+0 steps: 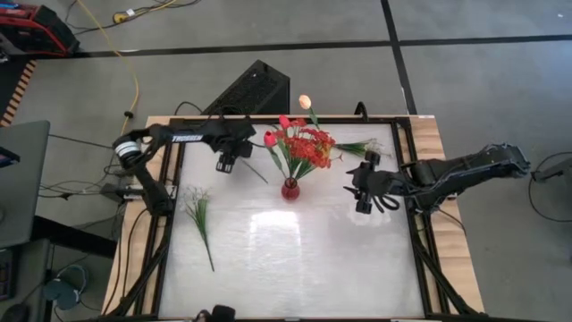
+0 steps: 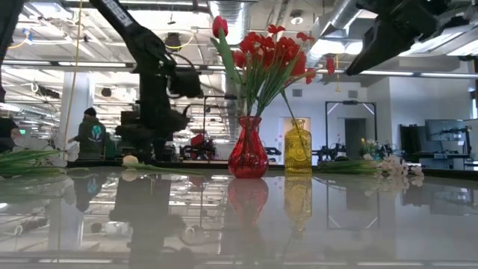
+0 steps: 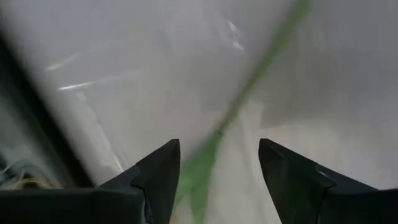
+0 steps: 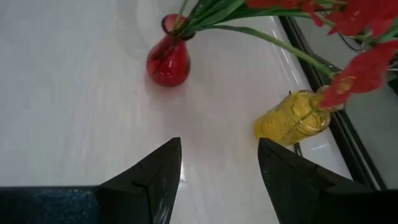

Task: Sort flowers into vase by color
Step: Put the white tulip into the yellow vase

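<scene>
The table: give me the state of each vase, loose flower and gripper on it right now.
Red vase: upright, holding red flowers.
Yellow vase: upright.
White sprig: lying flat.
Green stem: lying under left gripper.
Left gripper: open.
Right gripper: open, empty.

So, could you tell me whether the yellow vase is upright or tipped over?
Upright. The yellow vase stands on its base beside the red vase; the right wrist view shows it standing too.

This is a robotics lab in a large open industrial hall. Exposed ceiling ducts [image 2: 239, 11] and strip lights run overhead, a yellow cable [image 1: 134, 85] trails across taped concrete floor, and a person [image 2: 93, 134] stands among equipment racks beyond the white surface [image 1: 295, 259].
</scene>
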### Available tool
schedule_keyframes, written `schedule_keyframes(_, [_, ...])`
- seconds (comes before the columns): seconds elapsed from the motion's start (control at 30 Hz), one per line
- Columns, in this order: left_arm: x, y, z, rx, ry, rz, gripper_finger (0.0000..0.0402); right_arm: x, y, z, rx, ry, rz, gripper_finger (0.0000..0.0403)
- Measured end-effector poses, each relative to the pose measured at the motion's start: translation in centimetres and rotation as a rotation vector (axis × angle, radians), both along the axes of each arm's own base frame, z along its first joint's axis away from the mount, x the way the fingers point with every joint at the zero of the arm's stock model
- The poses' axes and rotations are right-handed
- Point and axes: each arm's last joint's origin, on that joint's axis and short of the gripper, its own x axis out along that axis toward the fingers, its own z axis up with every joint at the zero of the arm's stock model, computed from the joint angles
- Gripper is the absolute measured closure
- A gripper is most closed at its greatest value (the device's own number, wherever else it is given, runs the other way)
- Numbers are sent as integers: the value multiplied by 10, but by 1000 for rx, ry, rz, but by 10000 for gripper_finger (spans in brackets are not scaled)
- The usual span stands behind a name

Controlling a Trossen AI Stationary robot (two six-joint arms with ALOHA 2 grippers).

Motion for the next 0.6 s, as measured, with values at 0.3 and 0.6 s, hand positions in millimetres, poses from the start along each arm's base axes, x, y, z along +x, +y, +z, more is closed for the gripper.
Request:
schedule_keyframes(0.3, [-1,10,-29,-82,202,-64,259,0,-6,0,0,5,-28,165])
schedule_keyframes(0.6, [-18,3,-5,-39,182,198,393,1,-8,0,-6,8,-15,165])
